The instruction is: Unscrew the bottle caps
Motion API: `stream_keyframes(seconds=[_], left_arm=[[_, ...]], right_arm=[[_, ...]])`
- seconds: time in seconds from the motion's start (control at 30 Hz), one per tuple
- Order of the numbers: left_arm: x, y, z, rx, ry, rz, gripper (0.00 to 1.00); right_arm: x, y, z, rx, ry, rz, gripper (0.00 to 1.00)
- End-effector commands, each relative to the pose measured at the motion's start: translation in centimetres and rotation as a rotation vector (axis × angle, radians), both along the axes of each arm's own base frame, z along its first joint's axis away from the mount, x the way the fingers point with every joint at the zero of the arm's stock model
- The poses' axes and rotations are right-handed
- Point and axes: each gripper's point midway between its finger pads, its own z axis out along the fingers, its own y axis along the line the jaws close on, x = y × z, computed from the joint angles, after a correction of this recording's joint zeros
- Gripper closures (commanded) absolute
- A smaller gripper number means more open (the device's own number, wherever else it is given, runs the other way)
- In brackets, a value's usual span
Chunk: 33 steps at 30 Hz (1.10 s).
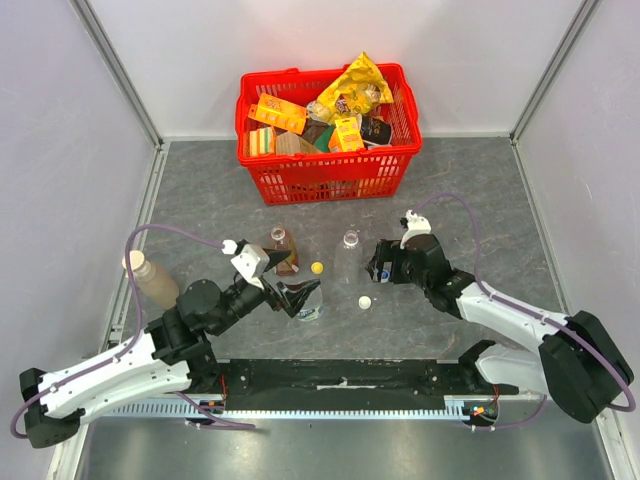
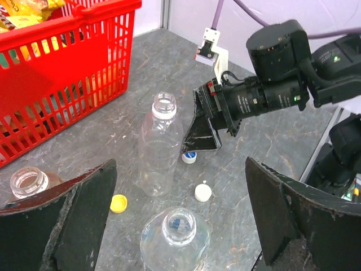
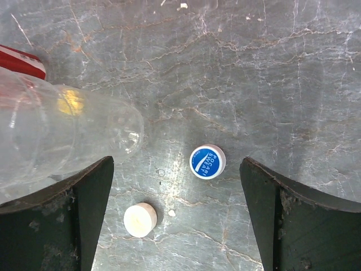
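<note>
Three loose bottle caps lie on the grey table. The yellow cap is left of an uncapped clear bottle. The white cap and the blue cap lie to that bottle's right. My left gripper stands open above a second clear bottle, whose neck is bare. My right gripper hangs open just over the blue cap, holding nothing.
A red basket full of groceries stands at the back. An open brownish bottle is beside the left gripper. A beige-capped bottle stands at the far left. White walls close in three sides.
</note>
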Motion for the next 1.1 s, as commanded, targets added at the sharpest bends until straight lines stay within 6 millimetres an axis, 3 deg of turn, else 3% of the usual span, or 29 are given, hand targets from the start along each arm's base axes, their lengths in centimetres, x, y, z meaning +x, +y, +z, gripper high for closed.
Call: stream_keyframes(seconds=[0.0,0.23,0.37,0.47,0.6,0.77,1.07], left_arm=[[0.2,0.3,1.4,-0.022,0.094,0.043,0.00],[1.1,0.5,2.5,0.003,0.172,0.107,0.00],[1.5,0.8,3.7,-0.047,0.187,0.151,0.00],[2.7,2.1,4.0,-0.068,0.199,0.257,0.00],[5.0,6.0,3.6,-0.056,0.229,0.529,0.00],[6.3,9.8,4.2,-0.038,0.204,0.766,0.00],[6.7,10.7,4.8,0.028,0.124,0.807,0.00]], right_arm=[[1.1,0.5,3.4,0.055,-0.072,-0.014,0.02],[1.3,0.3,5.6,0.064,-0.114,-0.020,0.02],[1.6,0.1,7.9,0.080,-0.168,-0.025,0.02],[1.4,-0.1,9.2,0.079,-0.187,-0.025,0.02],[1.7,-0.2,11.3,0.088,-0.235,-0.025,0.02],[2.3,-0.2,13.5,0.082,-0.278,-0.030,0.02],[4.1,-1.2,18.2,0.051,-0.387,-0.095,0.02]])
